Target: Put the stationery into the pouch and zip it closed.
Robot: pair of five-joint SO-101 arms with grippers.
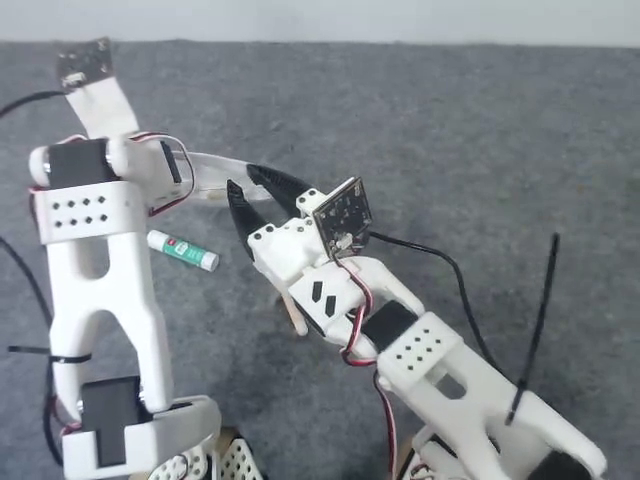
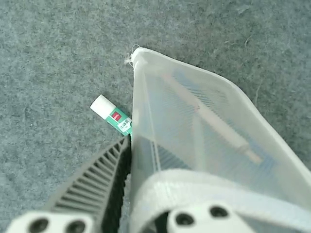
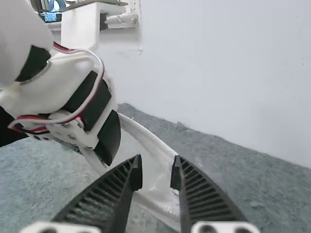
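The left gripper (image 2: 131, 155) was clamped on one end of the translucent white mesh pouch (image 2: 194, 126), which stretched out from it over the grey carpet (image 1: 450, 120). A slender pale pen-like item (image 2: 214, 124) already lay inside the pouch. The white-capped, green-labelled glue stick (image 2: 112, 115) lay on the carpet just beside the pouch and apart from both arms. The right gripper (image 3: 155, 174) had its black ribbed jaws slightly apart and held nothing. It was near the pouch's far end, with the fabric just beyond its tips.

The pouch looked light, thin and floppy. It would probably sag and fold wherever it was not supported, so a second hold on the firmer seam at its free end seemed the way to keep the mouth taut. The glue stick appeared light, rigid and smooth, and as a cylinder it was likely to roll if nudged. A grip across the middle of its barrel, with the jaws square to its length, seemed the safest.
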